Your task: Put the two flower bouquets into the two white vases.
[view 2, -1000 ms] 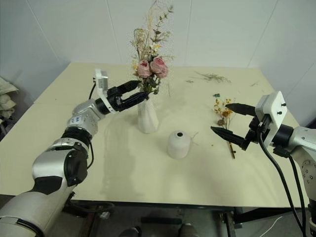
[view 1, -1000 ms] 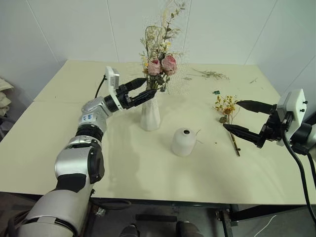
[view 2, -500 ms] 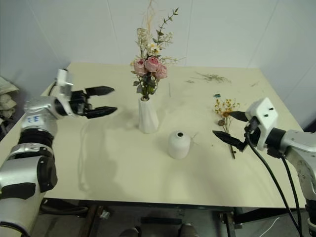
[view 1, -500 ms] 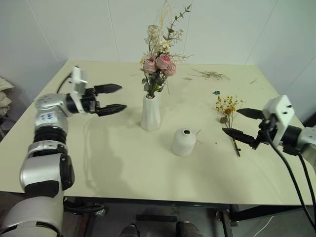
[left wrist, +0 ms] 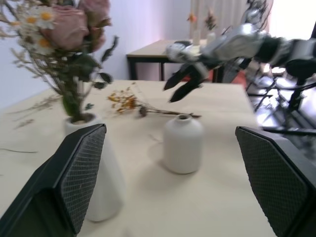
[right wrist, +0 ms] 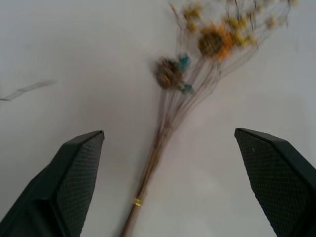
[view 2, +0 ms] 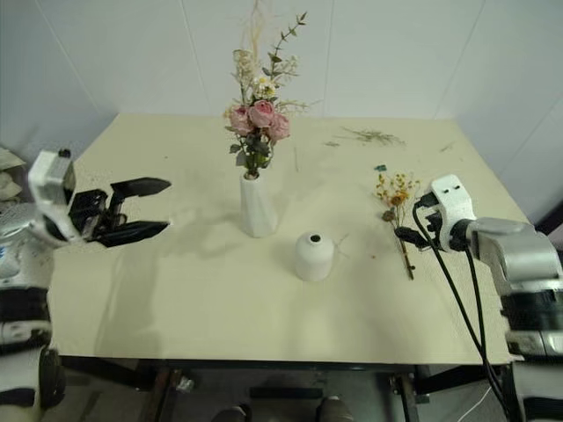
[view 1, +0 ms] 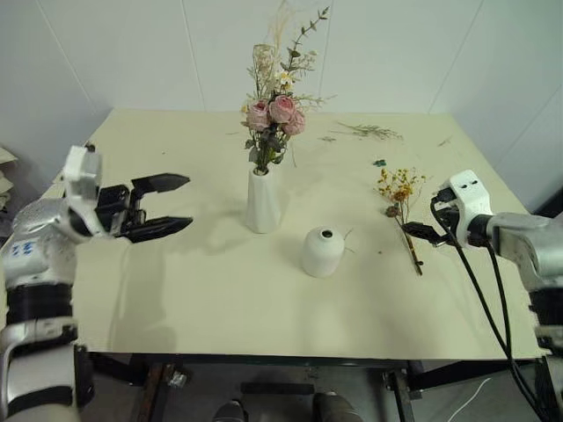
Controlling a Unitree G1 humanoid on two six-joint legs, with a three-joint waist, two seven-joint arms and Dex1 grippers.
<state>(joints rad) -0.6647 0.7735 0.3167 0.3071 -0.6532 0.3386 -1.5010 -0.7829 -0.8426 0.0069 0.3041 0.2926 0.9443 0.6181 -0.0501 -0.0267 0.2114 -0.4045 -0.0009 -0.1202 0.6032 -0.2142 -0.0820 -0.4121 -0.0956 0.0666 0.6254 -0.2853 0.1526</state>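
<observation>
The dusty-pink rose bouquet (view 1: 274,112) stands upright in the tall white vase (view 1: 262,200) at mid-table. The short domed vase (view 1: 323,251) sits in front and to its right, with nothing in its top hole. The yellow-orange spray (view 1: 400,187) lies flat on the table at the right. My right gripper (view 1: 424,220) hovers open just above its brown stems (right wrist: 157,148), one finger on either side of them. My left gripper (view 1: 176,204) is open and holds nothing, well left of the tall vase, pointing toward it.
Loose dry twigs (view 1: 369,132) lie near the table's far edge, and a small green scrap (view 1: 380,163) lies behind the spray. A black cable (view 1: 479,290) trails from my right wrist. The cream table (view 1: 220,308) has wide bare room in front and on the left.
My left gripper has drawn back to the left, away from the tall vase, leaving the rose bouquet standing in it. My right gripper has moved down and forward over the spray's stems.
</observation>
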